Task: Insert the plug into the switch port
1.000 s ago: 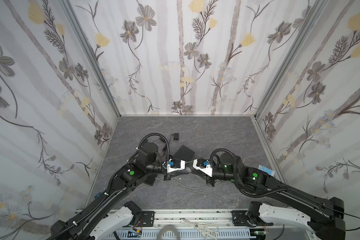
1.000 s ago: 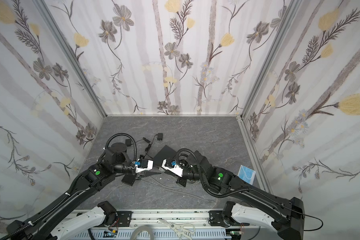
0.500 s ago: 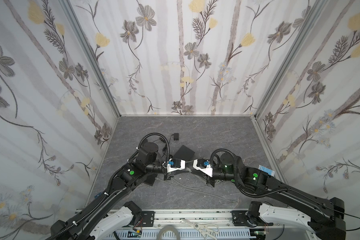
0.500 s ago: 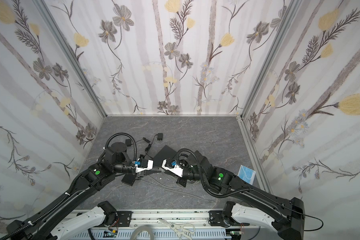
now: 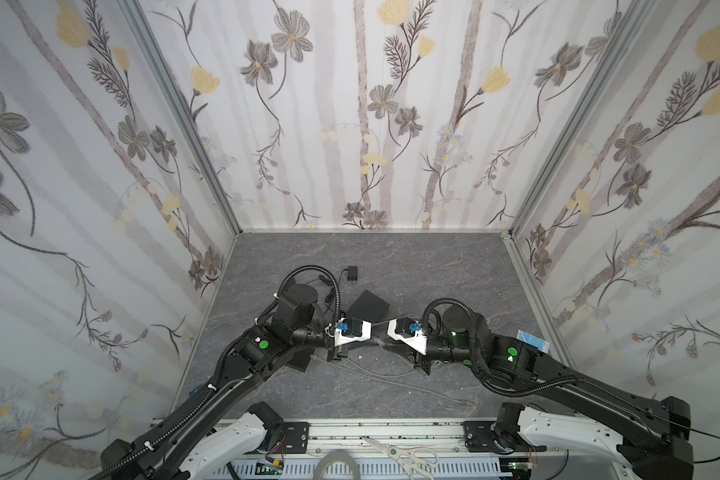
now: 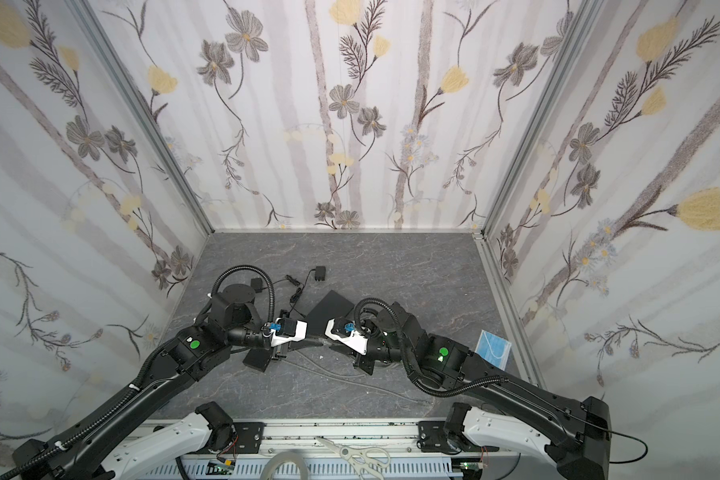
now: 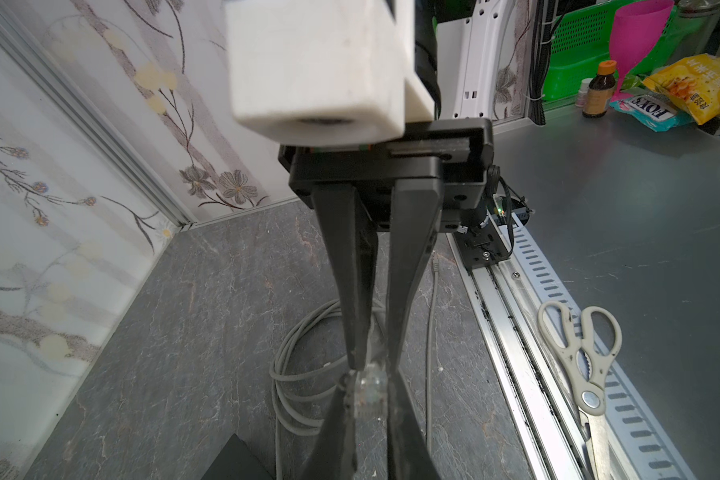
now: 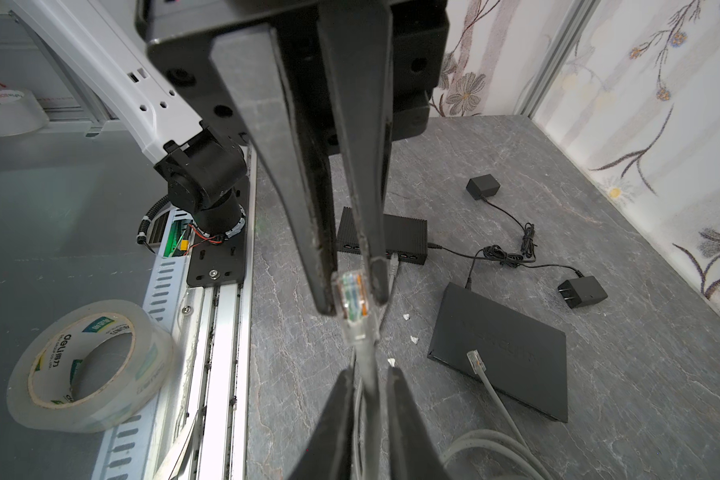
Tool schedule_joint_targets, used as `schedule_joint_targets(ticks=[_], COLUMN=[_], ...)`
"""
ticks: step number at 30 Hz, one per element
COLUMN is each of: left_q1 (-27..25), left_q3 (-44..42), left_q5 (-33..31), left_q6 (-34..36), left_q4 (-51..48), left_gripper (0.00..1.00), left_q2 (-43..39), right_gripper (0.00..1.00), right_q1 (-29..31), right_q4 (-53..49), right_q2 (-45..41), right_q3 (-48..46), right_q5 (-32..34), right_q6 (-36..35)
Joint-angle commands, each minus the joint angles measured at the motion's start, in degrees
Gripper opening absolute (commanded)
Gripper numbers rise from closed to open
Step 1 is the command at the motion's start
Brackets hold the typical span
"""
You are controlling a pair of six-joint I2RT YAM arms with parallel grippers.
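Front rail: a pair of scissors [image 5: 404,455] is lying on the metal rail at the bottom edge of both top views, and a roll of clear tape [image 8: 88,365] is sitting beside that rail.
Arms: both are reaching in from the bottom corners and meeting tip to tip over the grey tabletop [image 5: 433,270], just below the centre of both top views.
Left end effector [image 8: 352,303]: its fingertips are pinching the plug from both sides.
Plug [image 8: 354,311]: clear, with coloured wires inside, it is hanging above the tabletop at that meeting point, apart from the switch.
Right end effector [image 8: 371,373]: its fingers are standing slightly parted, straddling the cable just behind the plug, with a sliver of gap showing on each side.
Cable [image 8: 370,415]: grey, it is trailing down into loose loops on the tabletop.
Switch [image 8: 406,232]: ridged and black, it is sitting under the left arm, lower left of centre in the top views, with a grey cable end sitting in one of its ports.
Flat black box [image 5: 368,305]: it is lying just above the meeting point, with a loose spare plug [image 8: 476,360] resting on its lid.
Power adapters [image 6: 320,273]: two are lying farther back, trailing thin black cords.
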Motion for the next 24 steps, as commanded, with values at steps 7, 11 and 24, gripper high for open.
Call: schedule_joint_targets(ticks=[7, 11, 24], left_q1=[-0.11, -0.11, -0.28], left_q3=[0.49, 0.49, 0.66], left_q5=[0.04, -0.04, -0.05], left_q6=[1.3, 1.3, 1.35], left_q4=[-0.19, -0.28, -0.28], left_gripper=[0.06, 0.05, 0.06], left_q2=[0.24, 0.37, 0.38], right_gripper=[0.23, 0.21, 0.2], right_q1=[0.06, 0.05, 1.53], right_q4=[15.14, 18.03, 26.98], right_q2=[-4.57, -4.27, -4.19], right_q3=[-8.81, -10.71, -14.06], right_q5=[-1.42, -3.62, -1.72], right_q6=[4.4, 6.11, 9.49])
